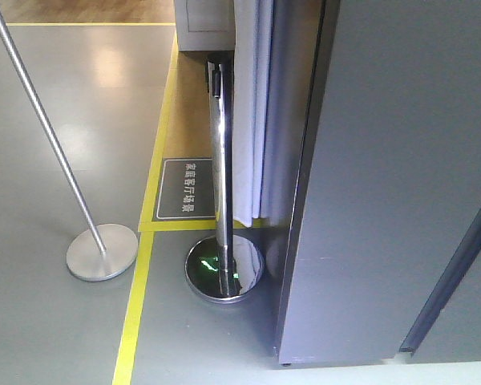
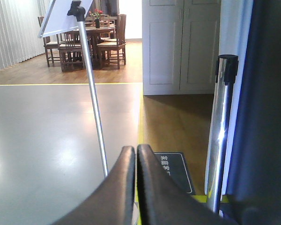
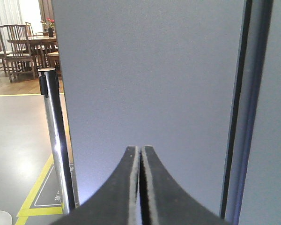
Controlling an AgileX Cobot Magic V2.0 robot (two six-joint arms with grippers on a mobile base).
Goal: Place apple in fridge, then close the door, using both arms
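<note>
Before grey fridge (image 3: 150,84): both claws closed, empty.

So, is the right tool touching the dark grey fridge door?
Apart. In the right wrist view, the shut right tool points at the grey door beyond it.

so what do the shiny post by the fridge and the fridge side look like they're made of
The post looks like polished chrome or stainless steel: it mirrors the floor, and its domed base reflects green light. The fridge side looks like matte grey painted or coated metal, evenly toned with only soft glare; the exact material is unclear.
</note>
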